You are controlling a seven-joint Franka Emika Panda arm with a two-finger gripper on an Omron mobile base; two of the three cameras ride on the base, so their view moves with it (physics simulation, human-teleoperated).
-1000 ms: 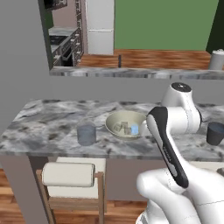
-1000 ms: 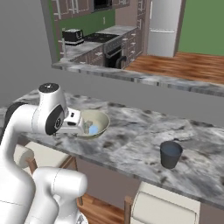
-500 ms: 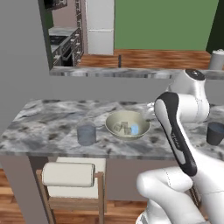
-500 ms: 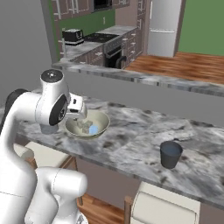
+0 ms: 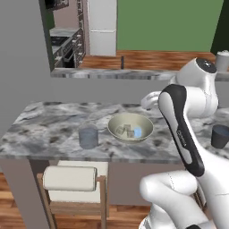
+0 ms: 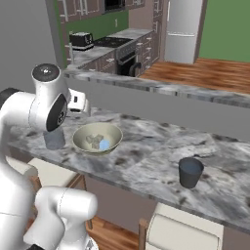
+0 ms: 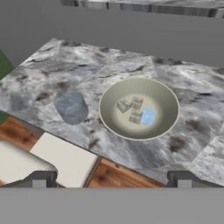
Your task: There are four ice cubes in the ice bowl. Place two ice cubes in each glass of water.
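1. Left base view: the ice bowl (image 5: 130, 127) sits mid-frame on the counter (image 5: 40, 129) with all four ice cubes (image 5: 130, 131) inside, one glass of water (image 5: 88, 137) just left, the other glass (image 5: 220, 136) at far right behind the arm.
2. Right base view: the bowl is left of centre, the far tumbler well apart (nothing between).
3. Hand view: the gripper (image 7: 111, 178) hangs wide open and empty above the bowl; a stool (image 7: 61, 157) shows at lower left.

The ice bowl (image 7: 139, 87) stands on the marble counter (image 7: 183, 87) with four ice cubes (image 7: 136, 111) inside; one glass of water (image 7: 71, 107) stands near it.
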